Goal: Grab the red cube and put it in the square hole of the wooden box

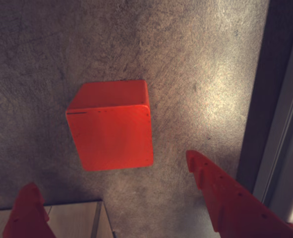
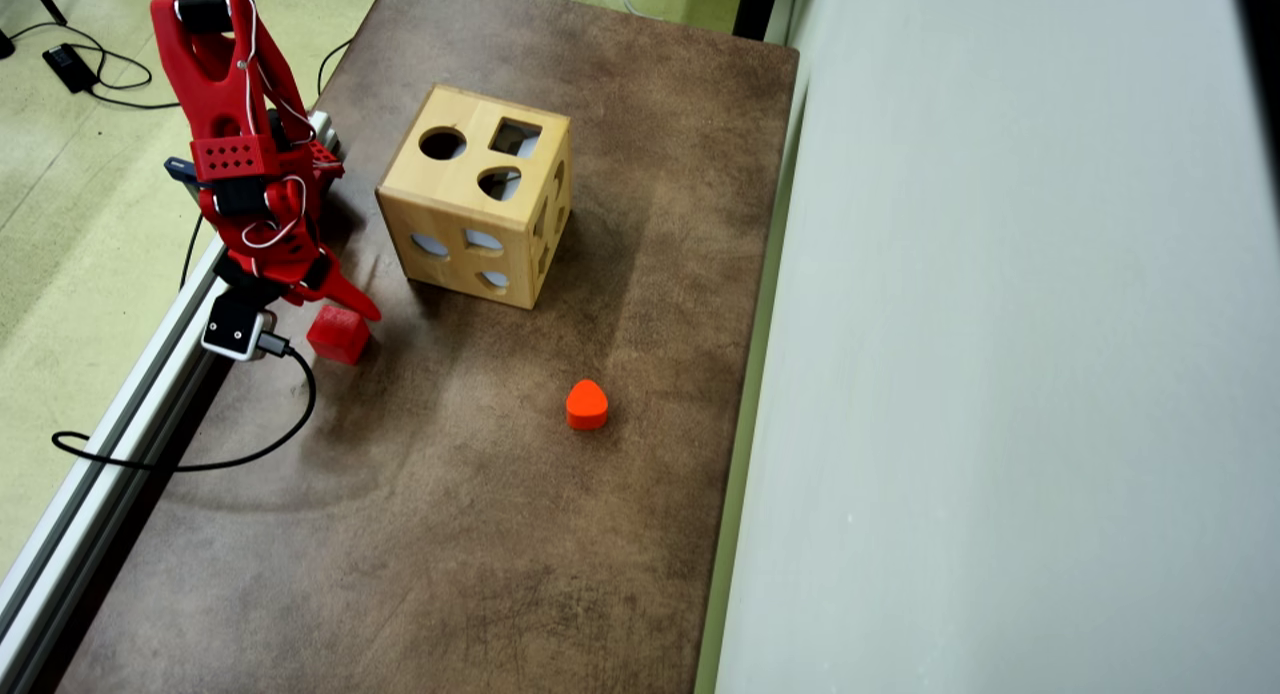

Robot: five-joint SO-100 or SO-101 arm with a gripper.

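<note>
The red cube [image 2: 338,334] sits on the brown bench [image 2: 480,534] near its left edge in the overhead view, just below the tip of the red arm [image 2: 235,124] and well to the lower left of the wooden box [image 2: 475,199]. In the wrist view the red cube [image 1: 111,126] lies flat on the mottled bench [image 1: 196,59], one corner turned slightly, with nothing gripping it.

The gripper [image 1: 111,191] hangs above the cube with its jaws spread wide: one red finger [image 1: 25,210] shows at the lower left of the wrist view and the other, toothed finger [image 1: 225,193] at the lower right, with the cube lying beyond the gap between them and clear of both. In the overhead view the gripper [image 2: 335,304] points down and to the right, its tip just beside the cube's upper edge.

The wooden box stands upright near the middle of the bench's far half. Its top face carries a round hole [image 2: 442,143], the square hole [image 2: 515,137] to the right of it, and a rounded heart-like hole [image 2: 499,183] below the square one. More cut-outs pierce the side faces.

An orange-red heart-shaped block [image 2: 587,405] rests on the bench well to the right of the cube. A black cable [image 2: 200,464] loops from the arm's camera across the left edge of the bench, beside a metal rail [image 2: 110,434].
</note>
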